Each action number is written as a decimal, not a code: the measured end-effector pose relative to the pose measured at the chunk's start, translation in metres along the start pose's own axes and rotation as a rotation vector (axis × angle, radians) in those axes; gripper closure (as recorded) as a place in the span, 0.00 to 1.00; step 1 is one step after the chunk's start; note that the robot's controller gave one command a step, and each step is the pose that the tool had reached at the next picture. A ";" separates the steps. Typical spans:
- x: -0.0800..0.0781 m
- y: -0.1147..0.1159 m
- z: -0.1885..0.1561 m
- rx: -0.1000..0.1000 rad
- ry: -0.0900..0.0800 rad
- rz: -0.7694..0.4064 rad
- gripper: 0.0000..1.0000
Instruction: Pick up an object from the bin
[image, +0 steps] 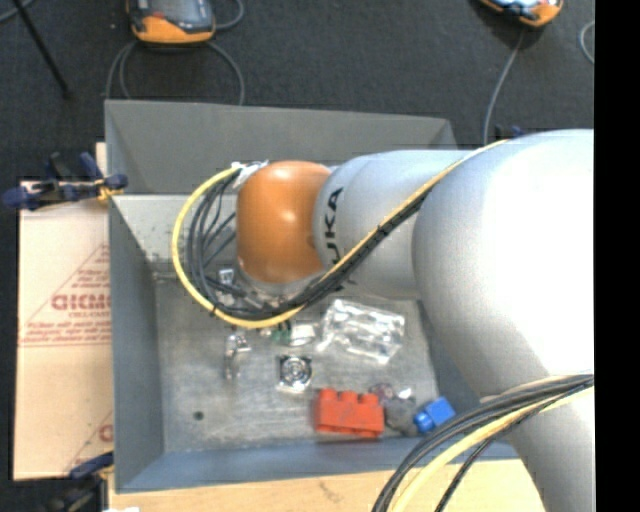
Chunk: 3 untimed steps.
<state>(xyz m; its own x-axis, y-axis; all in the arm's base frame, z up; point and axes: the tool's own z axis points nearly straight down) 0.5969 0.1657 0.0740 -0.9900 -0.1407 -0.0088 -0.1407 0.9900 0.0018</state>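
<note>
My gripper (237, 356) reaches down to the bin floor left of centre, under the arm's wrist. Just to its right lies a small round shiny metal piece (295, 371). A crumpled clear plastic package (362, 329) lies further right, partly under the arm. An orange-red toy brick (350, 412) rests near the front wall, below and to the right of the gripper. Nothing shows held in the gripper.
A small blue block (433, 415) and a small grey bit (403, 397) lie to the right of the brick at the front right. A green scrap (296, 331) peeks out under the wrist. The arm covers the bin's right and back parts.
</note>
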 end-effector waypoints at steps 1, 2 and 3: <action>-0.017 -0.090 -0.034 0.006 0.000 -0.090 0.00; 0.025 -0.122 -0.045 0.002 0.007 -0.297 0.00; 0.031 -0.128 -0.001 0.002 -0.002 -0.536 0.00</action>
<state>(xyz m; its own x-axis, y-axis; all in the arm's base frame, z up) 0.5846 0.0344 0.0748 -0.7793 -0.6266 -0.0101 -0.6266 0.7793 -0.0057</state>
